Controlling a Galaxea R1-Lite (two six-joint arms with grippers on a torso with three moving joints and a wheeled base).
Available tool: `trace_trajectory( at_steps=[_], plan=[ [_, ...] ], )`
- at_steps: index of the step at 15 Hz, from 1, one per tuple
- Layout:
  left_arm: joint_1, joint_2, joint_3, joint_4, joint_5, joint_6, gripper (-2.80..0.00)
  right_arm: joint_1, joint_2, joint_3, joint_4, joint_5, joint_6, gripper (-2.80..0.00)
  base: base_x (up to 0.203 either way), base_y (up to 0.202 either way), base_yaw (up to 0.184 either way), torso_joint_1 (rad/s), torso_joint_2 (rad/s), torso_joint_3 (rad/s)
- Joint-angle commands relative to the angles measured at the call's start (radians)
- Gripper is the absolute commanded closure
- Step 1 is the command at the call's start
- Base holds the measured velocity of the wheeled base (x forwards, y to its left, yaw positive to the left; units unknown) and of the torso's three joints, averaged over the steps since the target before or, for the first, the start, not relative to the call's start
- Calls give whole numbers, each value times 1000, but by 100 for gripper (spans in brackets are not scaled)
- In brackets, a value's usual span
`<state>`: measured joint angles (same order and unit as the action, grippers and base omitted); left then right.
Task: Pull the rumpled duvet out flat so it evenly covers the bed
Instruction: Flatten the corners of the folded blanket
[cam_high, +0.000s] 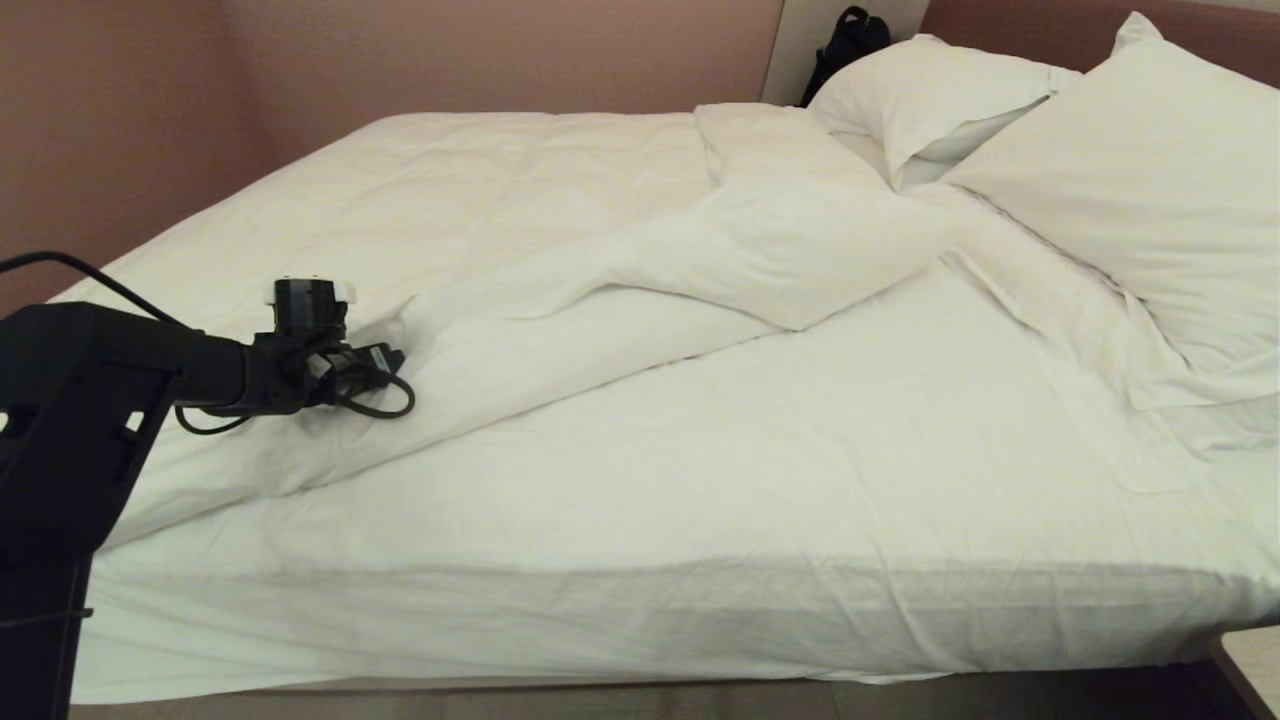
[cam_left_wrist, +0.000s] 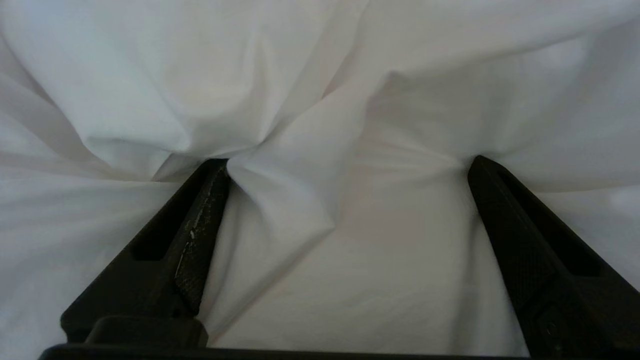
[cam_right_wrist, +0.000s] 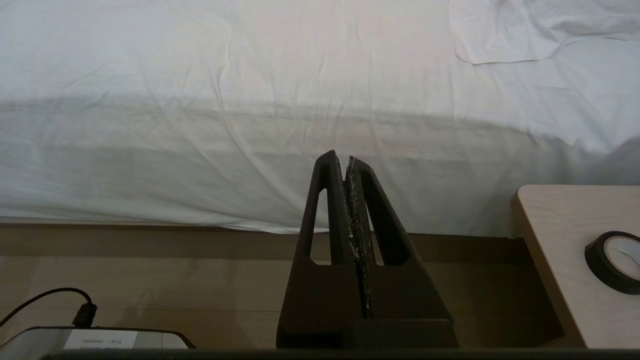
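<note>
The white duvet (cam_high: 520, 230) lies bunched over the far and left part of the bed (cam_high: 640, 620), its near edge folded back on a slant, so the flat sheet (cam_high: 820, 450) shows bare. My left gripper (cam_high: 390, 350) reaches in from the left and presses into the duvet near its lower left fold. In the left wrist view this gripper (cam_left_wrist: 350, 162) stands wide open, both fingertips (cam_left_wrist: 215, 172) sunk into the duvet (cam_left_wrist: 320, 90), with a soft ridge of cloth between them. My right gripper (cam_right_wrist: 345, 157) is shut and empty, parked low beside the mattress.
Two plump pillows (cam_high: 1130, 180) lean at the head end on the right, with a black bag (cam_high: 850, 40) behind them. A bedside table (cam_right_wrist: 565, 260) carries a roll of tape (cam_right_wrist: 617, 260). Wooden floor (cam_right_wrist: 150, 280) runs along the bed, and a cabled device (cam_right_wrist: 100, 340) sits on it.
</note>
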<state>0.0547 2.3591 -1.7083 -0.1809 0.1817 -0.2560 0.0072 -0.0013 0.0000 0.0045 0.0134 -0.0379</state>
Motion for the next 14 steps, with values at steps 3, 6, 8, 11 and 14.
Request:
trace_trajectory(
  at_steps=[3, 6, 8, 11, 14],
  plan=[
    [-3, 11, -1, 3, 2, -2, -280, 0, 1, 0, 0, 0, 0, 0, 0, 0, 0, 0, 0, 0],
    [-4, 11, -1, 6, 2, -2, -280, 0, 1, 0, 0, 0, 0, 0, 0, 0, 0, 0, 0, 0],
    [-6, 11, -1, 12, 2, 0, -280, 0, 1, 0, 0, 0, 0, 0, 0, 0, 0, 0, 0, 0],
    [-7, 15, -1, 15, 2, 1, 0, 0, 1, 0, 0, 0, 0, 0, 0, 0, 0, 0, 0, 0],
    [-7, 15, -1, 15, 2, 2, 0, 0, 1, 0, 0, 0, 0, 0, 0, 0, 0, 0, 0, 0]
  ],
)
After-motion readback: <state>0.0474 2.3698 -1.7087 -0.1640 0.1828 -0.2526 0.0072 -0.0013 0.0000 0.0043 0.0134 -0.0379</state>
